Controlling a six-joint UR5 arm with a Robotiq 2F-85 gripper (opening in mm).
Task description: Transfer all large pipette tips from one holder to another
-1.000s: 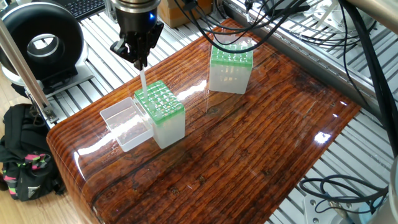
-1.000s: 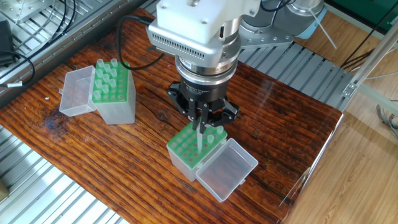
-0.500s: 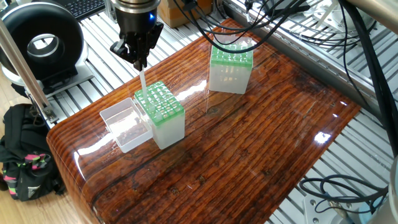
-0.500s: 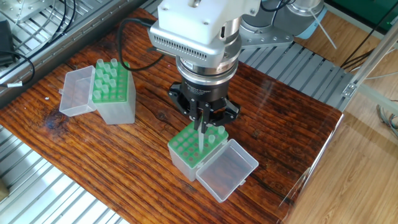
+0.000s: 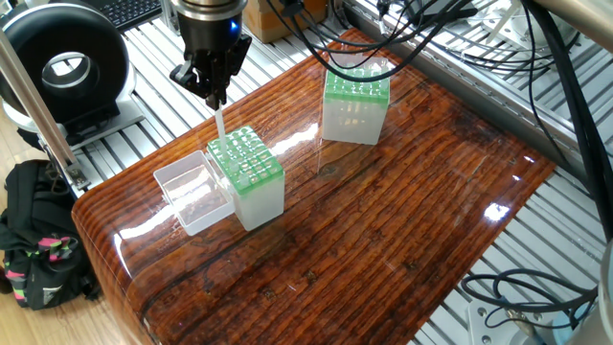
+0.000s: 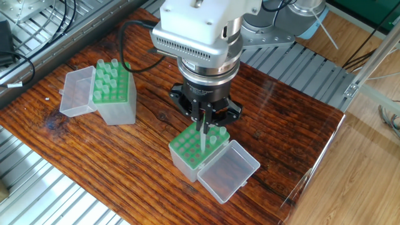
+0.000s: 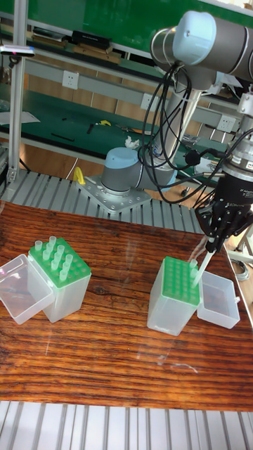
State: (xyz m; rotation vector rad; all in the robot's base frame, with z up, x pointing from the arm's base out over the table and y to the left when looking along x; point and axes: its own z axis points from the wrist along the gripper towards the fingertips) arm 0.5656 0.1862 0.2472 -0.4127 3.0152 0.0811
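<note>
Compared with the earlier frames, almost nothing is changing: the large pipette tip point(image 6: 202, 141) is hanging at nearly the same height, at most sinking slightly toward the near holder point(image 6: 187, 150). It is a light, thin-walled, smooth cone, so it is liable to slip or tilt; holding is best at the wide upper collar, as the tool point(image 6: 202, 122) is doing, clenched on its top end. Its point is hovering over the green grid. Remaining tips point(image 6: 105, 70) are standing in the far holder point(image 6: 115, 100) on the table point(image 6: 150, 119).
</note>
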